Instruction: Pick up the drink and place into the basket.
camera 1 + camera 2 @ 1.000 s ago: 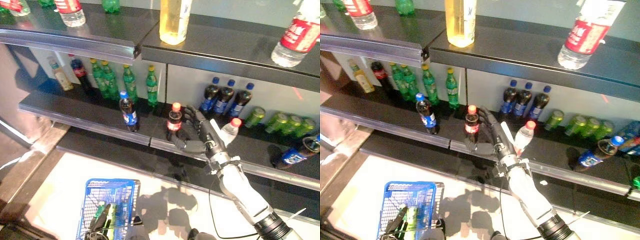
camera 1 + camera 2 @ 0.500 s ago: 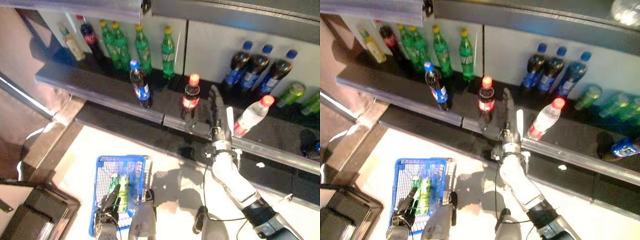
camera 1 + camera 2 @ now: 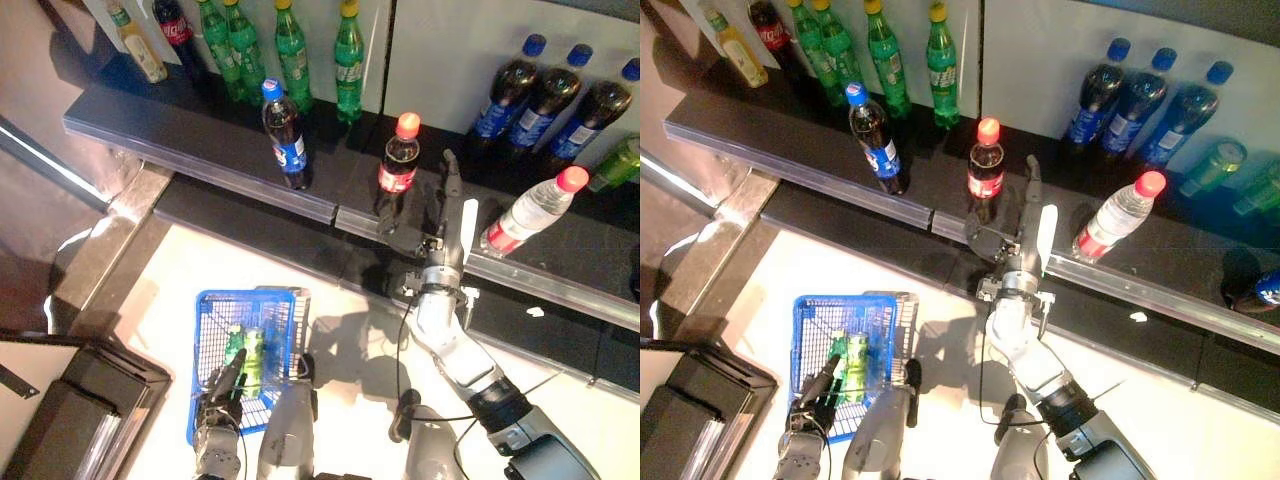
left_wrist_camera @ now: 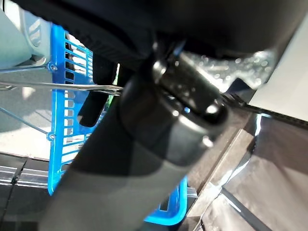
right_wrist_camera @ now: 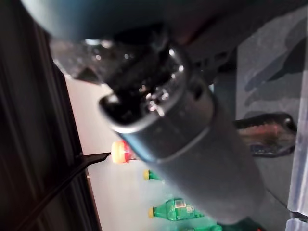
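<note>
A small dark cola bottle with a red cap [image 3: 397, 166] stands upright near the front of the low black shelf [image 3: 180, 130]. My right hand [image 3: 443, 222] is open just right of it, fingers straight and pointing to the back of the shelf, thumb [image 3: 402, 240] reaching out under the bottle's foot. I cannot tell whether it touches the bottle. The red cap also shows in the right wrist view [image 5: 120, 151]. My left hand [image 3: 218, 398] is shut on the wire handles of the blue basket [image 3: 215, 330], which hangs low at the left with green drinks [image 3: 245, 352] inside.
A dark bottle with a blue cap [image 3: 285, 135] stands left of the cola. A water bottle with a red cap [image 3: 528, 212] leans right of my hand. Green bottles [image 3: 290, 40] and dark blue-capped bottles [image 3: 545, 95] line the back. A black case [image 3: 80, 400] lies at lower left.
The camera has tipped down, so the upper shelf has left the picture and the floor and basket show more. My right hand stays beside the cola bottle, its fingers still straight.
</note>
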